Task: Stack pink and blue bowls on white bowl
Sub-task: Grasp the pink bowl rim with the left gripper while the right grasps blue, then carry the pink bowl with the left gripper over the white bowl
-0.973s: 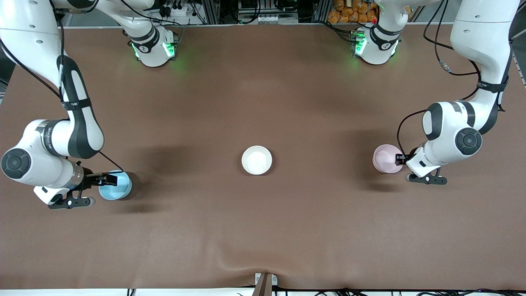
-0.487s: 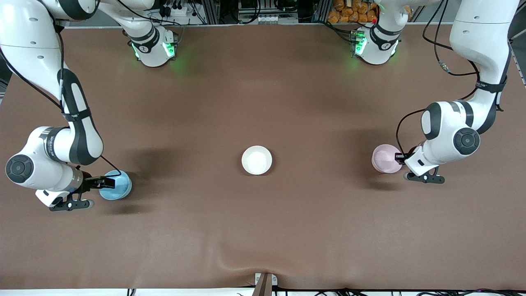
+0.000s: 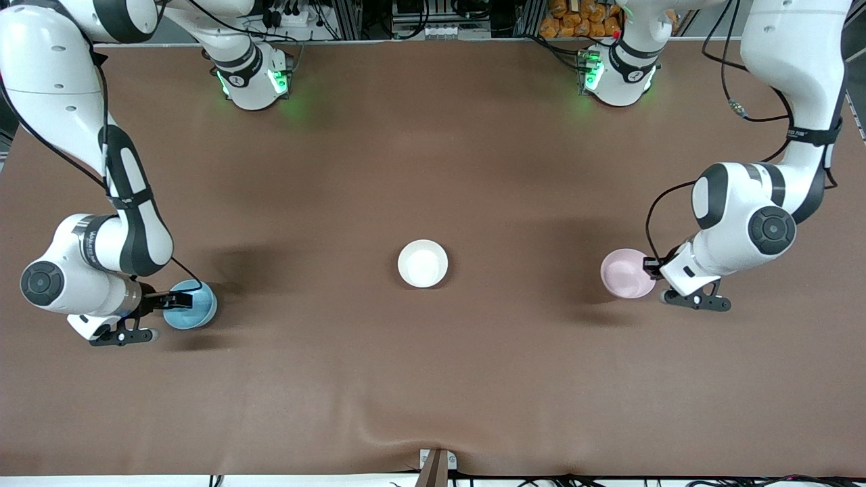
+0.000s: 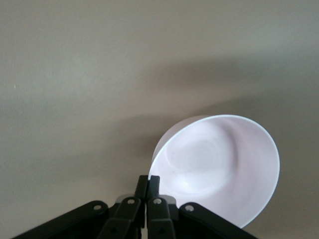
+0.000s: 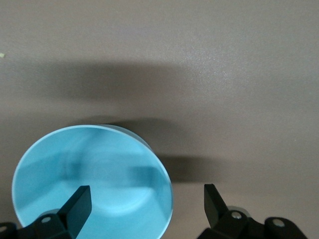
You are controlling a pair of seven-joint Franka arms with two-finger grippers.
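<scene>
At the right arm's end of the table we see the blue bowl (image 3: 190, 305) resting on the brown table (image 3: 433, 379). Our right gripper (image 3: 177, 296) sits at its rim, released: in the right wrist view one finger (image 5: 79, 201) hangs inside the bowl (image 5: 92, 181) and the other outside its wall, neither pressing it.

The white bowl (image 3: 423, 264) stands alone at mid-table, well apart from both grippers.

Toward the left arm's end, the pink bowl (image 3: 627, 273) hangs tilted in our left gripper (image 3: 653, 268). The left wrist view shows the fingers (image 4: 147, 185) clenched on the rim of the bowl (image 4: 219, 167).

We can read no labels or writing on the bowls.
</scene>
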